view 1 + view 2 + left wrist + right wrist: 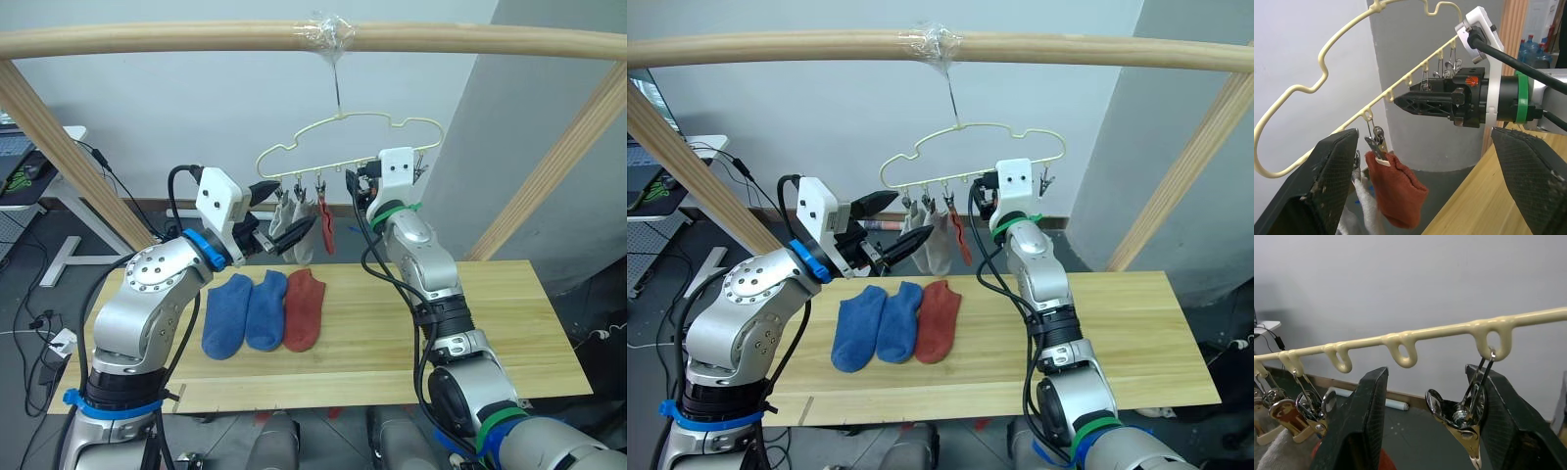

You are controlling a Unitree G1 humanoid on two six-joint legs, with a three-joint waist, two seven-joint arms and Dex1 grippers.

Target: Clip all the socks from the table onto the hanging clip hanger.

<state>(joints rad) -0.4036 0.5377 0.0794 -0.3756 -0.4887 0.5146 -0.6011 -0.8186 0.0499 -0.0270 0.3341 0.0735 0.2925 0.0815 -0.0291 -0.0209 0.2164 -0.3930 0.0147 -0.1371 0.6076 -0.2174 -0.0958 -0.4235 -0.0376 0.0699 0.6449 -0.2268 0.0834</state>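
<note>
Three socks lie side by side on the table (pixel 490 323): two blue socks (pixel 227 313) (pixel 266 308) and a rust-red sock (pixel 305 308). The pale-yellow clip hanger (pixel 343 132) hangs from the pole above. Two light grey socks (pixel 294 230) and a rust-red sock (pixel 1396 193) are clipped to its bar. My left gripper (pixel 286 215) is open and empty, raised beside the hanging grey socks. My right gripper (pixel 1427 377) is open just under the bar, and a free metal clip (pixel 1464 413) hangs between its fingers.
A round wooden pole frame (pixel 196 39) spans overhead, with slanted legs at both sides of the table. More empty clips (pixel 1442 63) hang further along the bar. Bare tabletop lies to the right of the socks.
</note>
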